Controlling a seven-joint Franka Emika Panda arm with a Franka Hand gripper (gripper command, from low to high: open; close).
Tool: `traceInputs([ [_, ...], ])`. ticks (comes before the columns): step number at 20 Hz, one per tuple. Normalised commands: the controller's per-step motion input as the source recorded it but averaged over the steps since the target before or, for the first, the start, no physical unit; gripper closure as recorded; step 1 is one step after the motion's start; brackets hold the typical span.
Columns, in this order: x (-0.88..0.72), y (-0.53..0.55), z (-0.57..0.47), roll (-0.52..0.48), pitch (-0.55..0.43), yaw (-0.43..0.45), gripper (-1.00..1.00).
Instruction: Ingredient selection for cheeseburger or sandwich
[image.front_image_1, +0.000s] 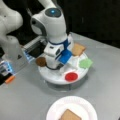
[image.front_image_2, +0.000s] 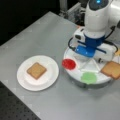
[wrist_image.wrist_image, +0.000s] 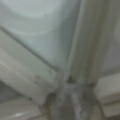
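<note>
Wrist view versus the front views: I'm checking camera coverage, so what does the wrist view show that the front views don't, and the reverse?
Only the wrist view shows the white tray's dividers close up, with no food and no fingers visible.

Only the front views show the gripper low over the tray, the red disc, green leaf piece, a bread square on the tray, the patty, and another bread square on the white plate.

Shared: the divided tray.

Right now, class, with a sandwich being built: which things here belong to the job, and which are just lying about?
Belongs to the job:
bread on the plate
second bread, red disc, green leaf, patty, all on the tray
gripper, low over the tray

Just lying about:
orange piece at a front view's left
</note>
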Motion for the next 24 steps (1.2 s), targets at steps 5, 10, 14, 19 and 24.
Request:
traceInputs([
  [5, -0.31, -0.1, -0.17, 0.167, -0.195, 0.092, -1.0],
  [10, -0.31, -0.11, -0.18, 0.2, -0.159, 0.142, -1.0],
  [14, -0.29, -0.14, -0.19, 0.16, -0.141, 0.247, -1.0],
  [19, -0.27, -0.12, -0.2, 0.093, -0.141, 0.239, -1.0],
  [24, -0.28, -0.08, -0.2, 0.086, -0.107, 0.197, -1.0],
])
